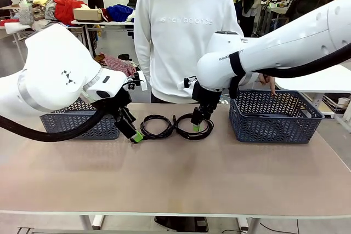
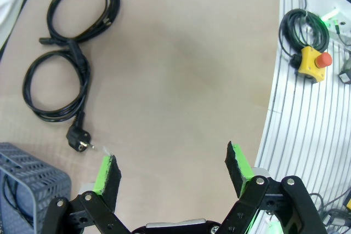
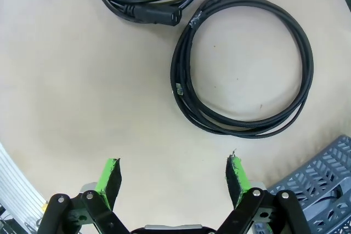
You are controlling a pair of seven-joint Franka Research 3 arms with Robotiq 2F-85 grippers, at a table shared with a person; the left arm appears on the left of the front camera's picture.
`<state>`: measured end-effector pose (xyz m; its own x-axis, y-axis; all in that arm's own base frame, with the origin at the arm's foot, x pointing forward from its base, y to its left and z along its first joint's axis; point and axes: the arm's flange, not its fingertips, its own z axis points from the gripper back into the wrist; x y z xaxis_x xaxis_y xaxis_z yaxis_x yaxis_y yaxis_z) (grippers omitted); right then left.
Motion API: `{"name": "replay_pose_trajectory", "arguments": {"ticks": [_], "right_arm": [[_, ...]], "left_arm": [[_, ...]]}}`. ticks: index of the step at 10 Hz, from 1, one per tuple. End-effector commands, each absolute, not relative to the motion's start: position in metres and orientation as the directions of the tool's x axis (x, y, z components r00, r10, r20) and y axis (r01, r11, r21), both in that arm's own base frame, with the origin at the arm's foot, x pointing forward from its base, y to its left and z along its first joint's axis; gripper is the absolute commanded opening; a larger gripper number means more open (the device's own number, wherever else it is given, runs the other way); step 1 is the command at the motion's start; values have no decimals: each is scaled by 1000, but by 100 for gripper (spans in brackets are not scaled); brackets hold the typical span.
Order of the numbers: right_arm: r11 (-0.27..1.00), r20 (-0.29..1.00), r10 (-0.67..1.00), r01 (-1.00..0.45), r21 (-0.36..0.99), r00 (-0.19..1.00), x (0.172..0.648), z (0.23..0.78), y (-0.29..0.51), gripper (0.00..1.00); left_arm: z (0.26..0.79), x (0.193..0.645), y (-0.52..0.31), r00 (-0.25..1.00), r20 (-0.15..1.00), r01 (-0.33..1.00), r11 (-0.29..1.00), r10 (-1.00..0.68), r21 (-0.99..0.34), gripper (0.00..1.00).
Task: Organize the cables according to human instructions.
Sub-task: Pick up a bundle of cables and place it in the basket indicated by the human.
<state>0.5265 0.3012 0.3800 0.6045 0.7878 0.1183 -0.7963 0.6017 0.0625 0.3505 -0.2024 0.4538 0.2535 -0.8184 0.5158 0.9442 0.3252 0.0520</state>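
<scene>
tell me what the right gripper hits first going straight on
Probably the bare table just short of the nearer coiled cable; depth is unclear, so the right gripper could clip its edge.

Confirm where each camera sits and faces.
Front: between left arm and right arm, both showing, faces across the table to the person.
Left wrist: looks down past the open left gripper at the left basket corner.
Right wrist: looks down past the open right gripper; right basket corner.
Shared: both wrist views catch the cables.
</scene>
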Motion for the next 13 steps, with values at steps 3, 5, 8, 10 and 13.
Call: {"name": "replay_pose_trajectory", "arguments": {"ticks": [3,5,8,10,13], "right_arm": [[602,119,788,-796,58,604,525,382,300,100],[602,119,788,-796,58,604,525,382,300,100],[621,115,773,-781,68,624,540,371,317,100],[624,130,768,-779,64,626,550,360,332,100],[629,92,770,-775,54,631,562,344,348,100]], "left_arm": [[452,349,-201,257,516,942,330,-817,54,100],[452,349,-201,257,516,942,330,-817,54,100],[452,349,-201,257,516,942,330,-817,54,100],[452,349,-201,257,516,942,330,-817,54,100],[452,349,-201,257,516,942,330,-817,54,100]]}}
